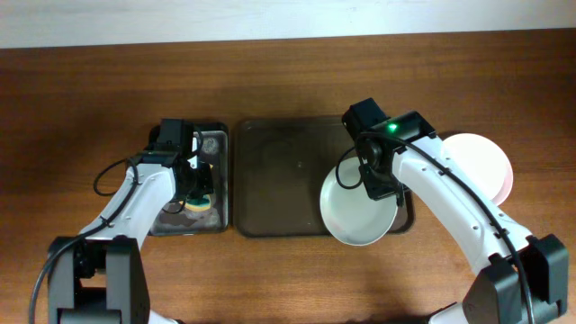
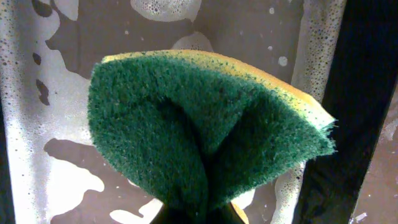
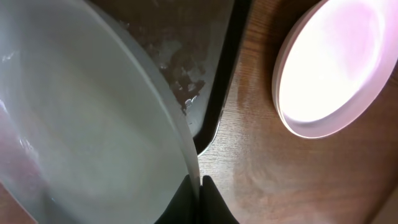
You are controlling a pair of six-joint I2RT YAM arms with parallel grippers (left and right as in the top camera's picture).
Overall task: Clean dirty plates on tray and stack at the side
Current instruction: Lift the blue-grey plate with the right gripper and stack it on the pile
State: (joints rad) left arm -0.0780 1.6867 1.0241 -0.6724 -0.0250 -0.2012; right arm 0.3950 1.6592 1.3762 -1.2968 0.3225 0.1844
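1. Plate point(image 1: 360, 209) in hand: the right gripper point(image 1: 389, 193) is clamped on its right rim. The right wrist view shows the two dark fingers point(image 3: 211, 202) pinching that thin edge, with the plate point(image 3: 81, 124) tilted and plain white.
2. From overhead, the plate hangs over the near right corner of the brown tray point(image 1: 279, 171). Its near edge juts a little past the tray's near rim, over the table point(image 1: 288, 81).
3. The tray's dark floor lies bare across its left and middle. In the right wrist view its rounded corner and low rim point(image 3: 211, 134) run just right of the held plate's edge.
4. The stacked plates point(image 1: 481, 162) sit on the table, right of the tray and apart from it. A strip of wood separates the tray rim from the stack's near left edge point(image 3: 336, 68). How many are stacked is hard to tell.
5. The right arm crosses the gap between the tray and the stack.
6. The left gripper point(image 1: 193, 184) is over the black tray point(image 1: 220, 225), which lies just left of the brown tray with a narrow gap between their rims.
7. Its claw is closed on the sponge point(image 2: 205, 137), whose green face folds into a crease at the pinch; foam streaks the wet floor beneath.
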